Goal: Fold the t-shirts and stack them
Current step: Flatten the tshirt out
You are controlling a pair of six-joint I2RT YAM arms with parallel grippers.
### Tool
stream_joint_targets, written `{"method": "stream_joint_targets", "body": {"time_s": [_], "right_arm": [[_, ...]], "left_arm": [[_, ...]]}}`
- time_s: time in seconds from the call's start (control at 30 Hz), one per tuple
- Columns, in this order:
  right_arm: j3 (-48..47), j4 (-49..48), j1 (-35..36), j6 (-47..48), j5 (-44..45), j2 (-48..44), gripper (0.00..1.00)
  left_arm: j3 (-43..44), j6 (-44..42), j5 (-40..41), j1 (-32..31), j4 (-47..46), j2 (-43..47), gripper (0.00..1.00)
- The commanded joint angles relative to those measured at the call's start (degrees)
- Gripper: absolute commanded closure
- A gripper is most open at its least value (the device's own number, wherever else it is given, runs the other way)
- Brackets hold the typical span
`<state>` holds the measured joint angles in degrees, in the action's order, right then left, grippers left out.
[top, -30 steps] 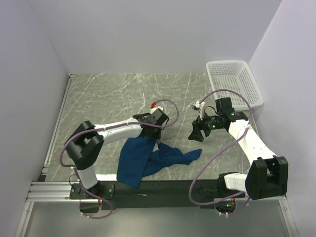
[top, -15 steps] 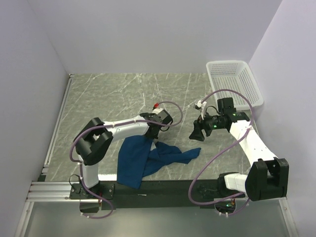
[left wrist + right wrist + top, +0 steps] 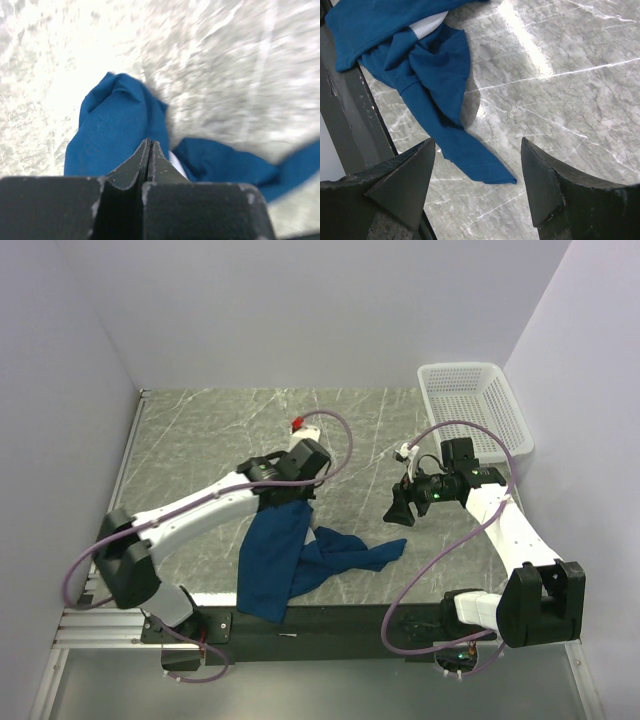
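A dark royal-blue t-shirt (image 3: 272,562) lies crumpled near the table's front edge, and one tail of it (image 3: 385,554) trails to the right. My left gripper (image 3: 289,502) sits at the shirt's far end, jaws pressed together and empty above the fabric. The left wrist view shows the closed tips (image 3: 150,143) against the blue cloth (image 3: 112,130), with a sliver of white beside them. My right gripper (image 3: 396,508) hovers open and empty, a little right of the tail. From the right wrist, the t-shirt (image 3: 427,65) lies below, ahead of that open gripper (image 3: 477,141).
A white mesh basket (image 3: 466,369) stands at the back right corner. The grey marble table (image 3: 230,430) is walled at the left, back and right. A black rail (image 3: 330,618) runs along the near edge, and part of the shirt hangs over it.
My left gripper has shut and risen above the shirt's far end, its arm stretching out to the left. The right arm has not moved.
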<state>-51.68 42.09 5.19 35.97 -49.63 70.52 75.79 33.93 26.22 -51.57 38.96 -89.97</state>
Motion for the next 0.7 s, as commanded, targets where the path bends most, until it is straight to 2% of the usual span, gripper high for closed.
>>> {"method": "stream_joint_targets", "body": {"time_s": [0.0, 0.03, 0.07, 0.1, 0.13, 0.2, 0.27, 0.37, 0.47, 0.57, 0.6, 0.67], "right_arm": [[-2.02, 1.68, -0.36, 1.91, -1.96, -1.27, 0.24], [-2.28, 2.03, -0.27, 2.18, -2.84, -1.00, 0.24], [-2.46, 2.38, -0.27, 2.53, -3.02, -0.83, 0.24], [-2.55, 2.56, -0.36, 2.53, -3.11, -0.74, 0.24], [-2.55, 2.30, -0.36, 2.44, -2.93, -0.82, 0.24], [-2.37, 1.86, -0.36, 1.92, -2.49, -1.17, 0.24], [-2.02, 1.60, -0.36, 1.57, -2.49, -1.26, 0.24], [-2.11, 1.68, -0.36, 1.65, -2.49, -1.18, 0.24], [-2.20, 1.68, -0.27, 1.65, -2.32, -0.74, 0.24], [-2.28, 1.77, -0.36, 1.56, -2.32, -0.74, 0.24], [-2.28, 1.77, -0.36, 1.65, -2.32, -0.82, 0.24], [-2.20, 1.68, -0.36, 1.56, -2.23, -1.00, 0.24]], "left_arm": [[-0.80, 1.05, -5.79, 0.24, -1.42, 5.24, 0.99], [-1.86, 0.87, -8.26, 0.59, -2.21, 5.86, 0.93], [-2.83, 0.96, -10.20, 0.77, -2.74, 5.86, 0.80], [-3.97, 1.66, -11.35, 0.77, -1.88, 5.25, 0.50], [-4.33, 1.92, -12.58, 0.68, -1.09, 4.29, 0.41], [-5.99, 2.19, -13.03, 0.60, -0.38, 1.13, 0.32], [-6.97, 2.02, -12.86, 0.33, -0.72, -1.24, 0.32], [-7.15, 1.49, -11.20, 0.24, -0.99, -4.49, 0.35], [-5.66, 0.61, -9.61, 0.24, -0.12, -8.62, 0.45], [-2.85, 0.17, -6.55, -0.02, 2.95, -13.54, 0.73], [-1.71, 0.08, -5.57, -0.28, 3.40, -14.08, 0.99], [0.40, 0.08, -3.46, -1.16, 4.45, -13.13, 0.99]]}}
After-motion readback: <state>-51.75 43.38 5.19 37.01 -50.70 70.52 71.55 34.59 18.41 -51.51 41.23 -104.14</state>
